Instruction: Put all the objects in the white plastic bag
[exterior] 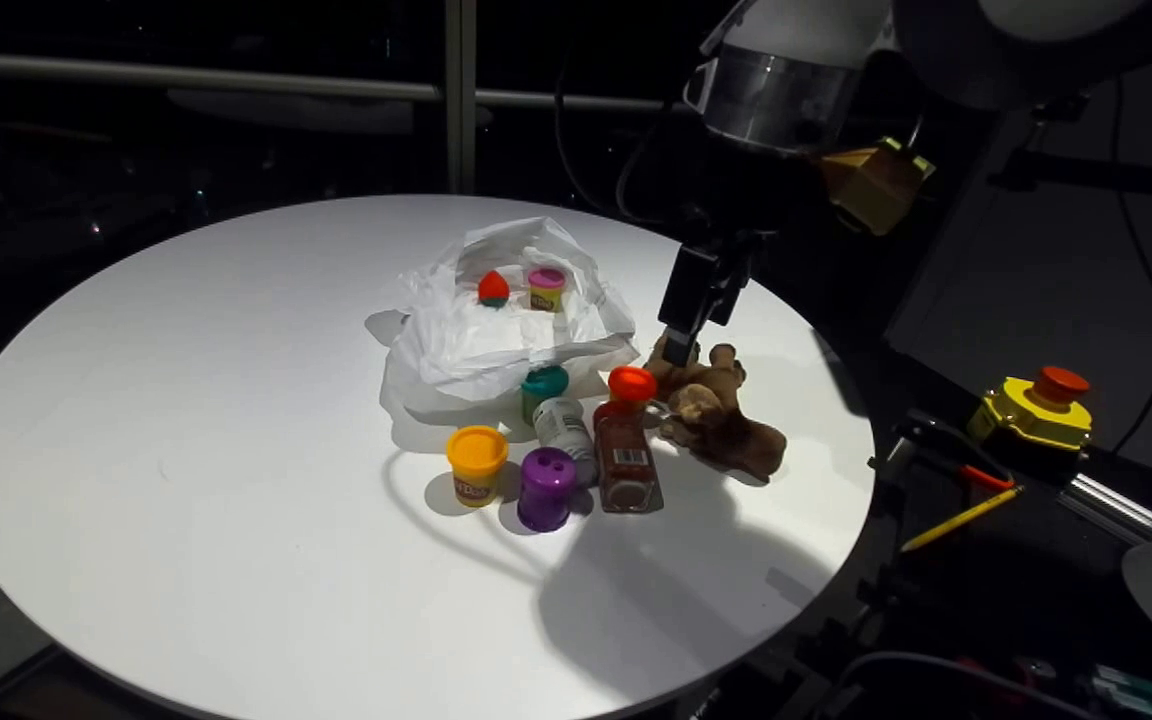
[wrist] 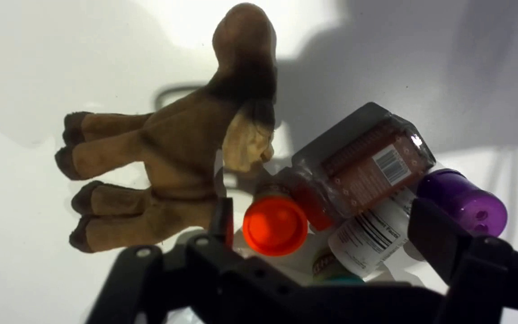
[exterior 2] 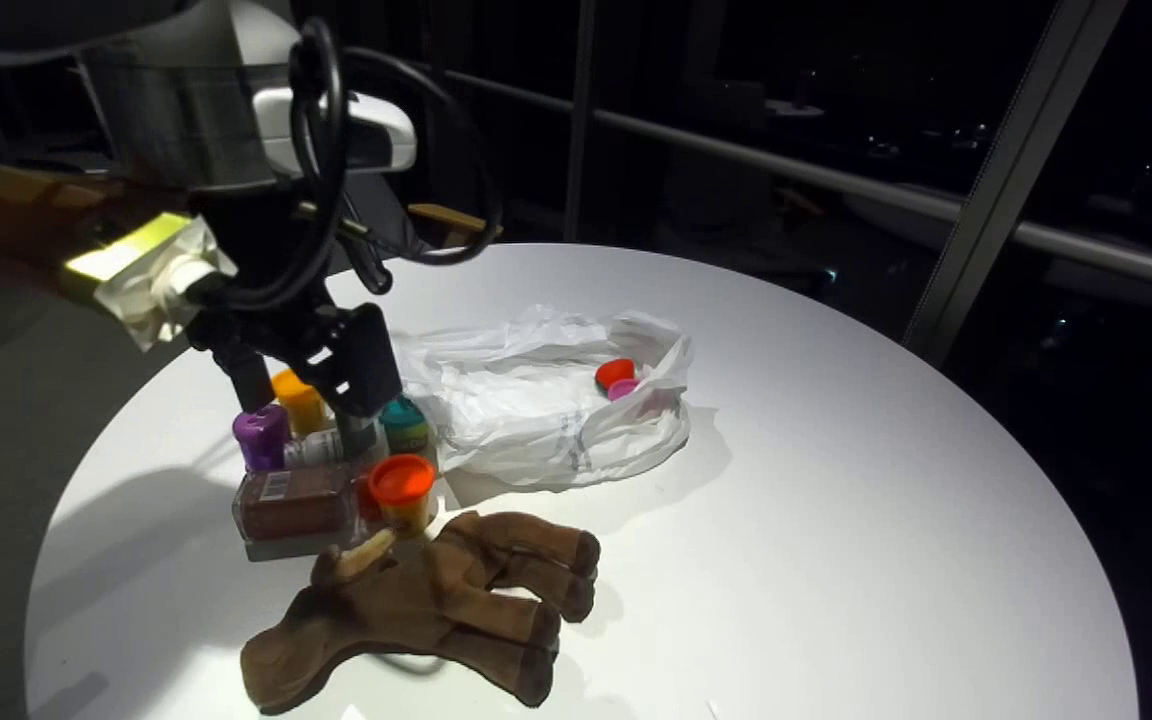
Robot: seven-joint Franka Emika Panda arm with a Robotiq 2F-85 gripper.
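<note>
The white plastic bag [exterior: 436, 375] lies spread on the table, its mouth gaping. Inside are a red rounded toy [exterior: 493, 289] and a pink-lidded cup [exterior: 546, 288]. Beside the bag cluster an orange-red-lidded cup [wrist: 275, 226], a teal-lidded cup [exterior 2: 404, 425], a yellow cup [exterior: 477, 465], a purple piece [exterior: 546, 490], a white bottle [wrist: 369, 240] and a clear bottle with a reddish label [wrist: 367, 166]. A brown plush animal [exterior 2: 406, 610] lies on its side next to them. My gripper [wrist: 324, 222] is open above the cluster, its fingers wide apart, gripping nothing.
The round white table [exterior: 186, 450] carries everything. Off its edge sit a yellow-and-black box with a red button [exterior: 1031, 410] and a yellow pencil [exterior: 961, 518]. Black cables [exterior 2: 331, 180] loop beside the wrist.
</note>
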